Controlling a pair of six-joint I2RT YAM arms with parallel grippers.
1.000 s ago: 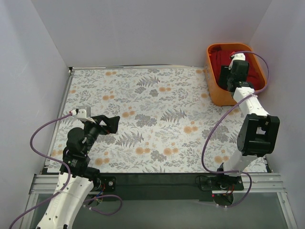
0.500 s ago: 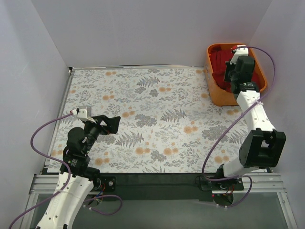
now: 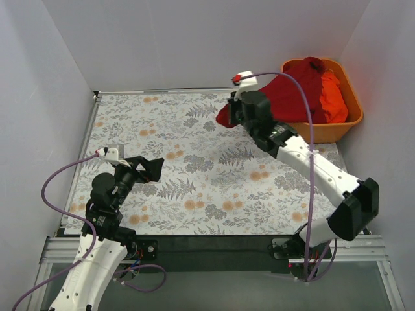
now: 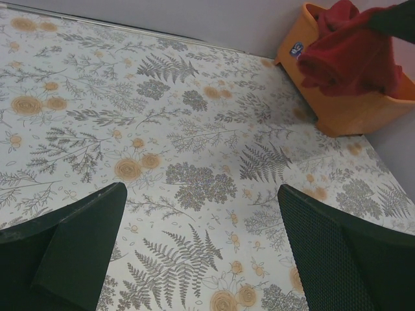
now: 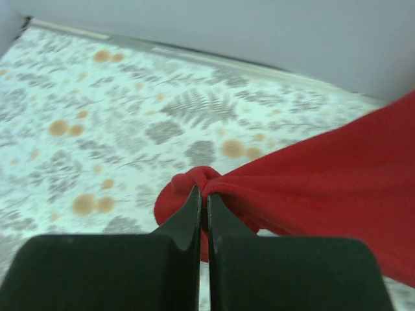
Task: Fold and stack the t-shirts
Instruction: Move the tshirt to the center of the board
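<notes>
Floral table carries orange tub, crimson t-shirt draped over it.

- The left gripper is spread wide (nothing between its fingers) above the floral worktop.
- Far right: orange tub, dark crimson t-shirt bunched over its rim.

On the orange tub, a blue sticker — unreadable.
</notes>
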